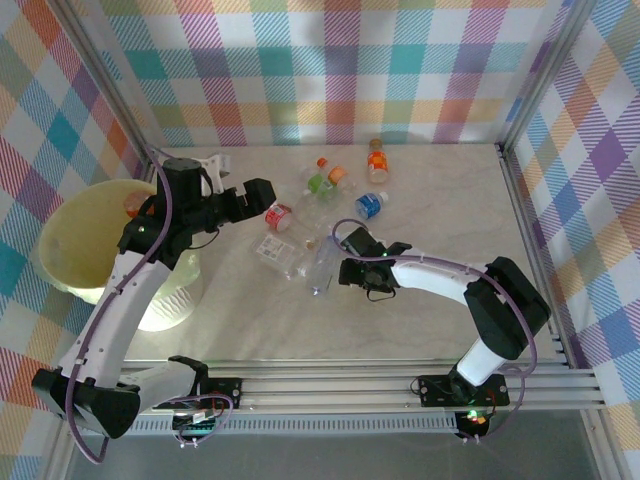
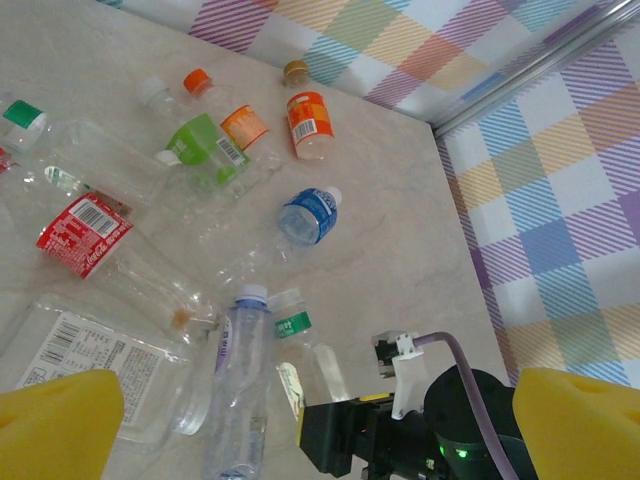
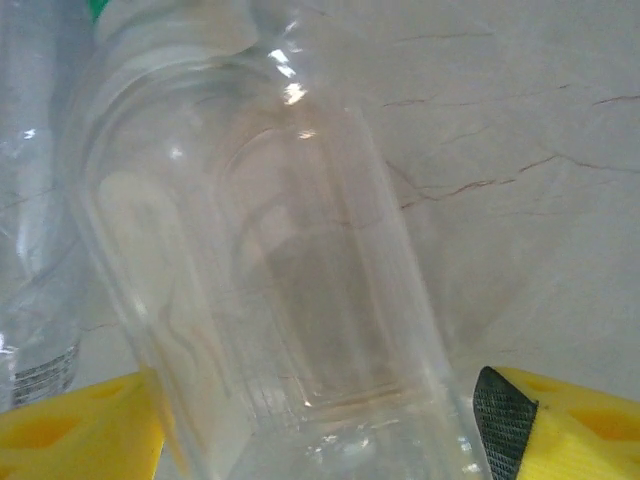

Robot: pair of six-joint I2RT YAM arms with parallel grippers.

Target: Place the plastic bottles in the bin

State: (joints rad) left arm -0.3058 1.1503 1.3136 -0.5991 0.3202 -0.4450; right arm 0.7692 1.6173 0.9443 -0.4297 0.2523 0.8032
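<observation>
Low over table (image 1: pixel 450 200), right claw (image 3: pixel 320 440) straddling bottle (image 3: pixel 270 260)

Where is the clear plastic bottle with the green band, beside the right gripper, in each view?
Top external: clear plastic bottle mid-table, just left of the right gripper.
Left wrist: lower centre, green band near its top.
Right wrist: centre, between the yellow fingers.
Shared landmark: pale marble table.

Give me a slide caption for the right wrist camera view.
Clear plastic bottle lying on the marbled table between the right arm's yellow fingers.
</observation>
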